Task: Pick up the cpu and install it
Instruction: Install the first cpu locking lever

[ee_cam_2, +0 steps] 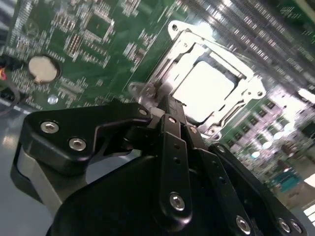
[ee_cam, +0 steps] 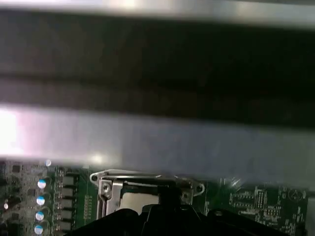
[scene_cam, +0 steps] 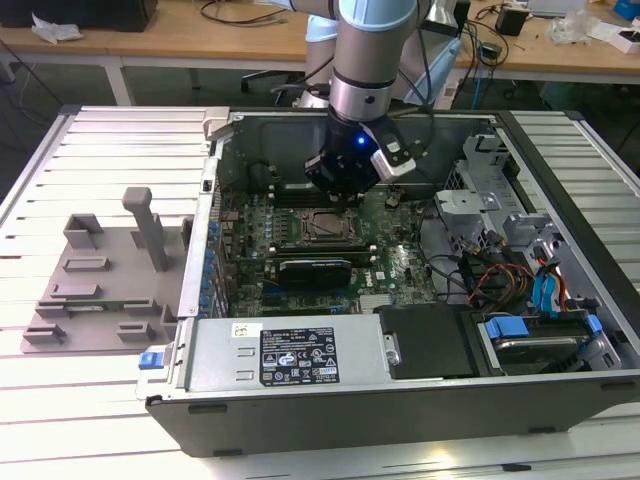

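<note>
The cpu [ee_cam_2: 204,88] is a silvery-white square lying flat inside the metal socket frame [ee_cam_2: 246,73] on the green motherboard [ee_cam_2: 98,44]. It also shows as a pale patch, the cpu [ee_cam: 138,200], in the first wrist view. My gripper [ee_cam_2: 165,105] hovers just beside the socket's edge. Its black fingers [ee_cam_2: 170,128] are drawn together and nothing shows between them. In the exterior view my gripper [scene_cam: 342,192] hangs over the back of the socket [scene_cam: 318,228] inside the open computer case [scene_cam: 400,390].
A grey plastic fixture tray [scene_cam: 100,280] sits on the slatted table at the exterior view's left. Around the socket are memory slots, a dark expansion card [scene_cam: 315,268], cables [scene_cam: 495,280] and drive bays [scene_cam: 540,335]. The case wall [ee_cam: 157,137] is close by.
</note>
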Controlling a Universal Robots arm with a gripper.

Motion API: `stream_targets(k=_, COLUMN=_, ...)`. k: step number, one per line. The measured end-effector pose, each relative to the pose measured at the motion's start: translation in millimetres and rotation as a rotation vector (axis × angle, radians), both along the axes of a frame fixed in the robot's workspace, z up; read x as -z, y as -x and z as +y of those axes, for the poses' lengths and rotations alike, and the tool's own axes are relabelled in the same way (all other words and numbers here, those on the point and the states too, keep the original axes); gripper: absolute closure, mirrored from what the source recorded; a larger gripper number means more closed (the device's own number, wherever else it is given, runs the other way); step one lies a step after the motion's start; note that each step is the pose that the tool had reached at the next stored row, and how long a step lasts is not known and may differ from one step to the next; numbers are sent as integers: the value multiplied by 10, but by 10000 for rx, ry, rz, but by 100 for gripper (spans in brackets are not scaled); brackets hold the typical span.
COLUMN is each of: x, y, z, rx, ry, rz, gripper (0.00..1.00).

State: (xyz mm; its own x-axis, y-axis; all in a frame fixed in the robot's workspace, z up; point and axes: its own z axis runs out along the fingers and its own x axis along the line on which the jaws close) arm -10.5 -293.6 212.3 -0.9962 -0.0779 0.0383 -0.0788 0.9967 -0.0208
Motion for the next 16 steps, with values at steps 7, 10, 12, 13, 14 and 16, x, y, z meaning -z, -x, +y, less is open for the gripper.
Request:
stream_targets(k=7, x=-39, y=4, z=-142, rx=0, ry=87, rz=-6, gripper=89)
stream_targets(k=10, x=-184, y=4, z=-142, rx=-1, ry=102, rz=-7, gripper=89)
stream_targets(k=12, x=-324, y=4, z=-142, rx=-1, ry=116, rz=-7, gripper=89)
stream_targets(k=13, x=-383, y=3, z=-142, rx=-2, ry=143, rz=-7, gripper=89)
stream_targets(k=14, x=-420, y=4, z=-142, rx=-1, ry=154, rz=-6, gripper=89)
stream_targets(k=16, x=-480, y=4, z=-142, rx=-1, ry=157, rz=-6, gripper=89)
